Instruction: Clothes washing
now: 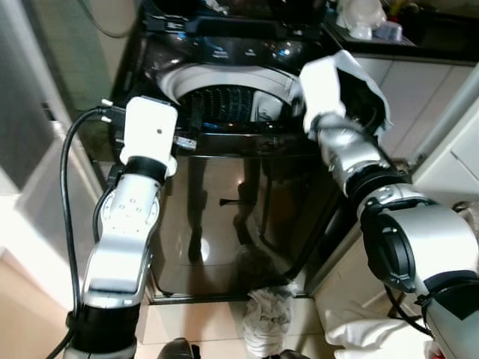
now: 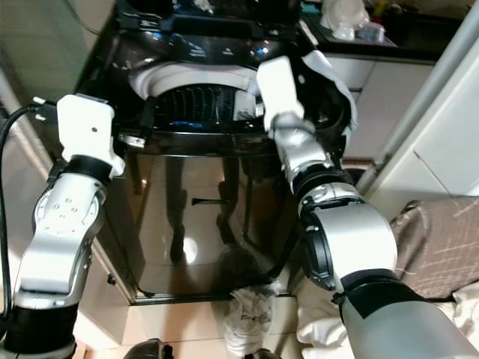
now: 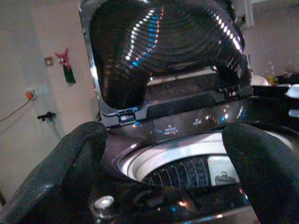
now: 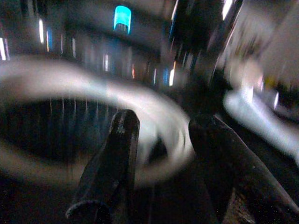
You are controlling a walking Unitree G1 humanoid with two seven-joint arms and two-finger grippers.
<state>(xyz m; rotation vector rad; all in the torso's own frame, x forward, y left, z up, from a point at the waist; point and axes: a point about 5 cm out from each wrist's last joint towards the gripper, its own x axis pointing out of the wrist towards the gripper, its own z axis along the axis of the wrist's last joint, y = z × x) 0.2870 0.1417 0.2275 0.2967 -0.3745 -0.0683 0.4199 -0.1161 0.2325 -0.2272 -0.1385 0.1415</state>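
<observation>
The washer [image 1: 224, 149] stands ahead, lid [image 3: 163, 51] up. The left gripper [image 3: 163, 196] hovers near its left rim, fingers wide apart, empty. The right gripper [image 4: 163, 140] hangs over the drum's [image 1: 224, 105] right edge, open, empty. Clothes [image 1: 269, 318] lie on the floor.

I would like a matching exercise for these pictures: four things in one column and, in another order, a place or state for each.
Things:
1. washing machine lid
2. bundle of clothes
3. left end effector
4. bottles

Places or states:
A. on the floor in front of the washing machine
B. raised, standing open
C. on the counter to the right of the machine
D. open, at the front edge of the machine

Pairs: 1-B, 2-A, 3-D, 4-C
</observation>
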